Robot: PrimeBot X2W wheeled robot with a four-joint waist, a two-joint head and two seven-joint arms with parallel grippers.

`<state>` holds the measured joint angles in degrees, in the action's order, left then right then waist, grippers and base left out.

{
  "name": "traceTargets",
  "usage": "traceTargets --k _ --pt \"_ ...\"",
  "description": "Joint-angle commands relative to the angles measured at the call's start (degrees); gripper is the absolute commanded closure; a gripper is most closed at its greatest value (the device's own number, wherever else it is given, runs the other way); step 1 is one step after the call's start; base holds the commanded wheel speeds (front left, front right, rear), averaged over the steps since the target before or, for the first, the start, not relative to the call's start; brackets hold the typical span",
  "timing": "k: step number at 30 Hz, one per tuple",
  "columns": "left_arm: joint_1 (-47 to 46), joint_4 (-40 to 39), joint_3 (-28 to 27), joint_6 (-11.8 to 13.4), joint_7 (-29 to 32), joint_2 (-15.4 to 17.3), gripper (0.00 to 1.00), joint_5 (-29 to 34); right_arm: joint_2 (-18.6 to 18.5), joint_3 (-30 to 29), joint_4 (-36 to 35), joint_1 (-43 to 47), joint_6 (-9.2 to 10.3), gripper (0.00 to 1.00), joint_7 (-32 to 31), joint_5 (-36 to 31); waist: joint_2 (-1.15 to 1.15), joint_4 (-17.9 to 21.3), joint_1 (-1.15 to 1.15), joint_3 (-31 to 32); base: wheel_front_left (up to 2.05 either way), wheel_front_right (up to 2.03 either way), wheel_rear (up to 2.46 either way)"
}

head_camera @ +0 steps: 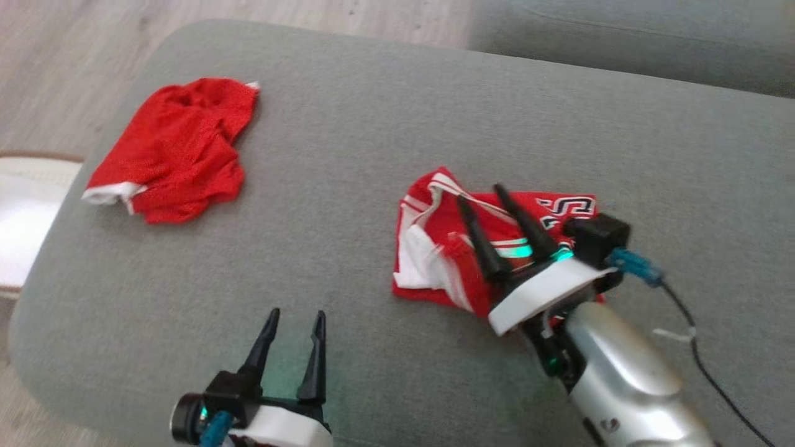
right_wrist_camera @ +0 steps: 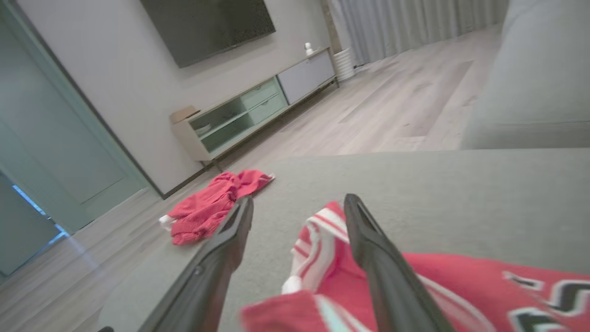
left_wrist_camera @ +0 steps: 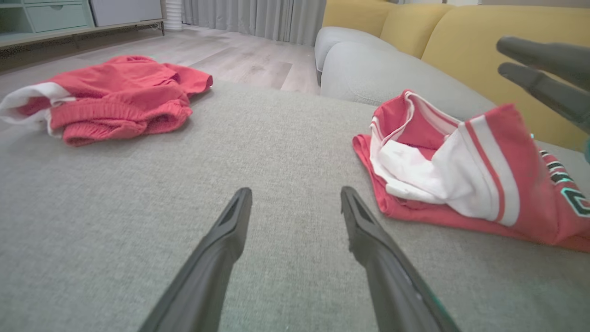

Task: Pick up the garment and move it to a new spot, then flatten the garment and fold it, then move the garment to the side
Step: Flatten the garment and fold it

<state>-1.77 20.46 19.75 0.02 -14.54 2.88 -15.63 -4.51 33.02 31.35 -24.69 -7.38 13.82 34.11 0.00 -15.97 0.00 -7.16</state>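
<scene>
The garment [head_camera: 435,208], a red jersey with white trim and black-and-white lettering, lies loosely folded right of centre on the grey cushion [head_camera: 372,124]. My right gripper [head_camera: 479,192] hovers over it, fingers spread and open, with nothing pinched between them. In the right wrist view the gripper [right_wrist_camera: 299,199] has the jersey [right_wrist_camera: 461,286] beneath and its striped edge below the gap. My left gripper [head_camera: 297,312] is open over bare cushion near the front edge, left of the jersey. The left wrist view shows that gripper [left_wrist_camera: 296,190] and the jersey [left_wrist_camera: 461,175] to its right, one flap raised and blurred.
Another red garment with a white hem [head_camera: 174,149] lies bunched at the cushion's far left. Wooden floor [head_camera: 62,49] lies beyond the left edge. A second grey cushion [head_camera: 621,37] and a yellow sofa back [left_wrist_camera: 461,41] stand behind. A black cable [head_camera: 702,354] trails from my right wrist.
</scene>
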Motion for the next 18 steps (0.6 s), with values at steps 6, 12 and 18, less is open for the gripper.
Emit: traceTargets --k 6,12,18 --pt "-2.68 -2.46 -4.69 0.26 -0.46 -0.01 0.0 0.69 -0.25 -16.06 -5.14 3.86 -0.11 0.0 1.16 -10.54 0.0 6.12 0.0 1.7 0.0 0.0 0.0" --pt "-2.95 -2.67 -7.4 0.36 -0.46 -0.01 0.0 1.72 0.64 -27.22 -7.87 11.03 -0.11 0.0 1.17 -19.94 0.0 9.21 0.0 3.08 0.0 0.0 0.0" --pt "-0.03 -2.72 -9.25 0.43 -0.46 -0.01 0.0 3.24 1.46 -31.85 -9.65 17.62 -0.11 0.0 1.17 -25.4 0.0 11.13 0.0 5.54 0.0 0.0 0.0"
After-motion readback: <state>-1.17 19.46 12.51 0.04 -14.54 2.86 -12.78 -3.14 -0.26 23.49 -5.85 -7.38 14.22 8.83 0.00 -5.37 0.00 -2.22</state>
